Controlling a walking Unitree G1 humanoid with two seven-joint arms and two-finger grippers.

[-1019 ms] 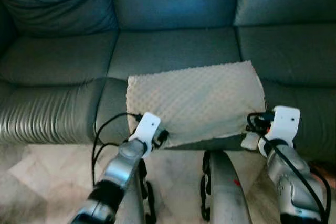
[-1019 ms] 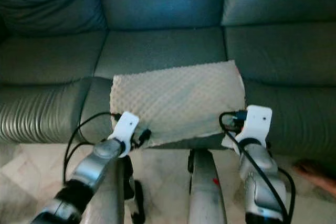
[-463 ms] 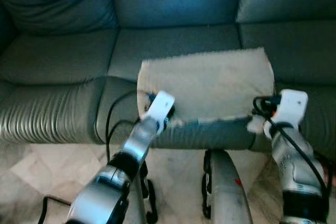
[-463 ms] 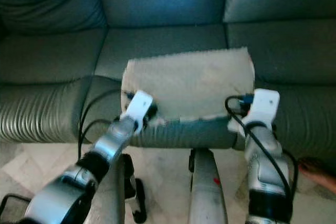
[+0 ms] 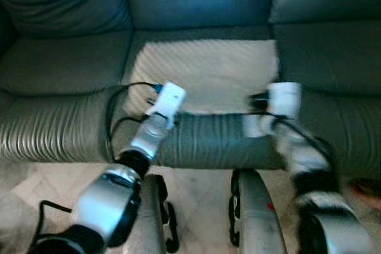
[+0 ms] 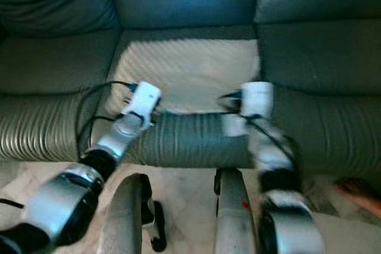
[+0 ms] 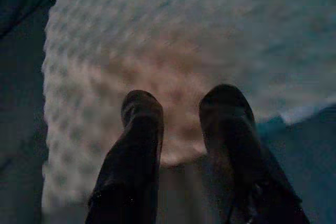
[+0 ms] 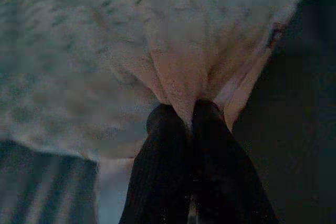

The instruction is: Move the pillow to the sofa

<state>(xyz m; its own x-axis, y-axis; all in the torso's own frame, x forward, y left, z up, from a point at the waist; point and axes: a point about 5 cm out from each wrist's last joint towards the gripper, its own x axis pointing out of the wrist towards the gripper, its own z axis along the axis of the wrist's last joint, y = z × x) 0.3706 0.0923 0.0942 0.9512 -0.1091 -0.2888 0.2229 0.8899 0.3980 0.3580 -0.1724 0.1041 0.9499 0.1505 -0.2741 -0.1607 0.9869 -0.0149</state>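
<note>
A dark leather sofa (image 5: 65, 57) spans the upper and middle frame in both eye views, its back cushions along the top and its ribbed front edge crossing mid-frame. Pale marble floor (image 5: 36, 191) runs along the bottom of the frame. The pillow (image 5: 205, 72), cream with a dimpled texture, lies flat on the centre seat cushion, upper centre of the frame, its near edge at the front lip of the seat. The left arm (image 5: 113, 197) rises from the lower left, and the right arm (image 5: 309, 176), blurred, rises from the lower right. The left gripper (image 7: 181, 111) sits at the pillow's near left corner; the wrist view shows its two black fingers (image 7: 139, 116) spread apart with pillow fabric beyond them, nothing pinched between them. The right gripper (image 8: 181, 116) sits at the pillow's near right corner; its wrist view shows both fingers pressed together with a fold of pillow fabric bunched and clamped at their tips. Black cables (image 5: 116, 120) loop beside the left wrist. Two rounded grey parts of the robot's body (image 5: 253, 206) show at bottom centre. A small pinkish object (image 6: 360, 197) at the lower right edge is a person's bare foot.
</note>
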